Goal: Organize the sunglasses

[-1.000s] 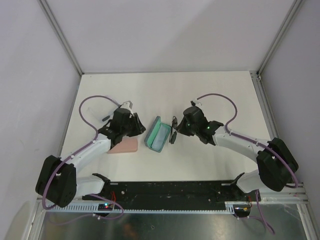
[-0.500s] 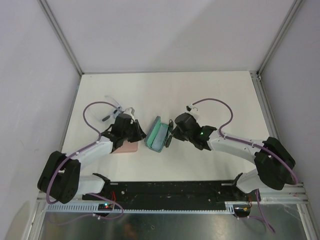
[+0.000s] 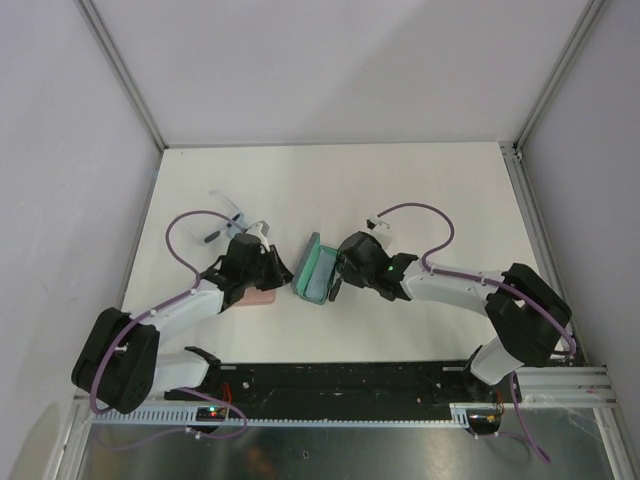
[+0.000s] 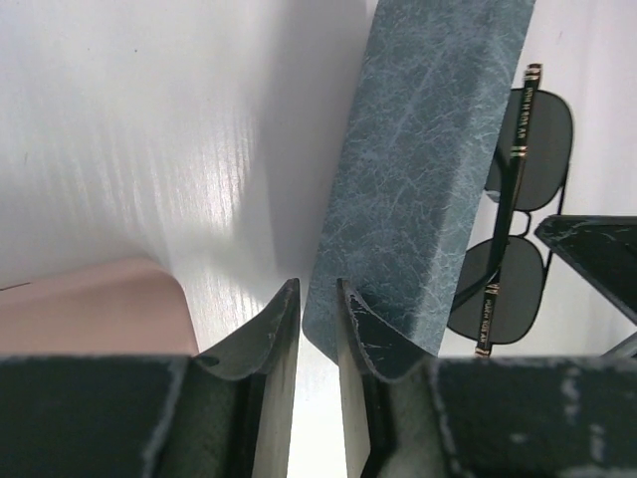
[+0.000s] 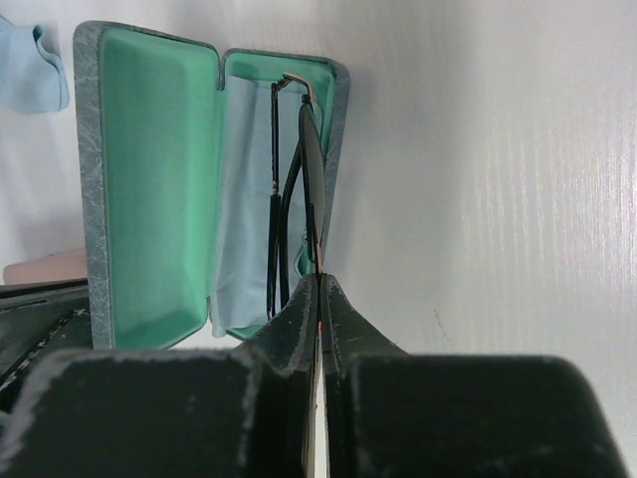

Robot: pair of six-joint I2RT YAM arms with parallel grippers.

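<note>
White table (image 3: 420, 190); right gripper (image 5: 318, 284) pinches sunglasses (image 5: 307, 159) at case (image 5: 149, 179).

The case (image 4: 418, 169) is showing a grained, leather-like grey-blue skin and a matt green, felt-like lining. Beside the case, the sunglasses (image 4: 516, 214) are gleaming: thin dark metal, glossy lenses. Under the case, the white counter (image 4: 129, 129) is shining smooth and faintly ribbed.
</note>
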